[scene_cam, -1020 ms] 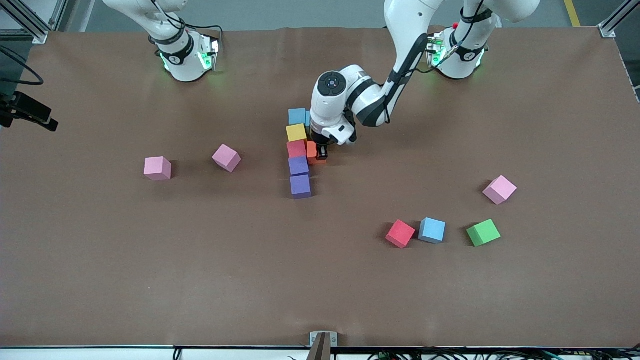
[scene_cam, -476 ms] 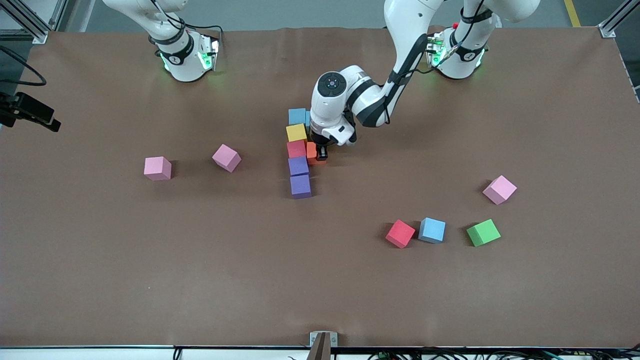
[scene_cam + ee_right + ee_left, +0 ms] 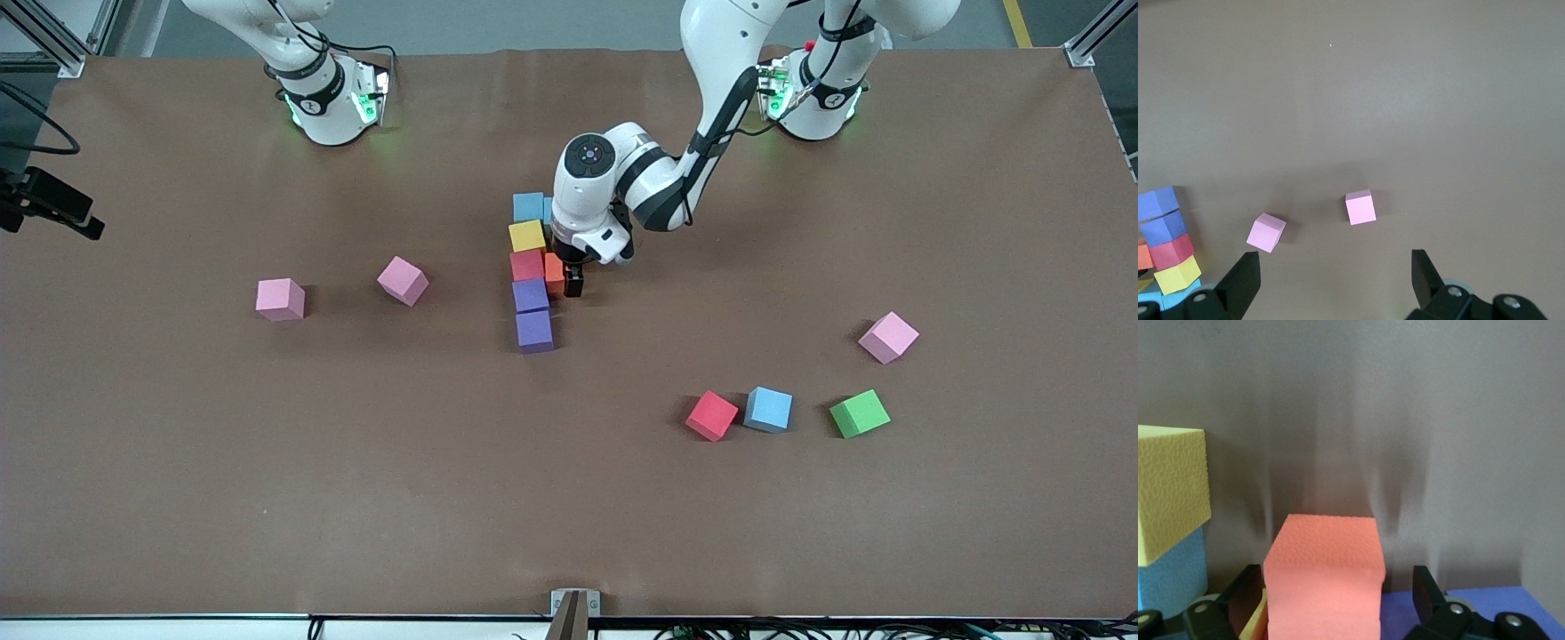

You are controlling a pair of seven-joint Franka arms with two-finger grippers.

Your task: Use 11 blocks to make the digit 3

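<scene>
A brown matte worktop [image 3: 267, 498] is filling almost the whole front view, and soft, even light is falling on it. Silver metal frame bars [image 3: 1089, 40] are standing at its far corners. A grey floor [image 3: 533, 22] with a yellow line [image 3: 1018, 22] is showing past the far edge. Along the near edge, dark cables [image 3: 800, 629] are lying, and a small metal bracket [image 3: 574, 604] is sitting at the middle.
</scene>
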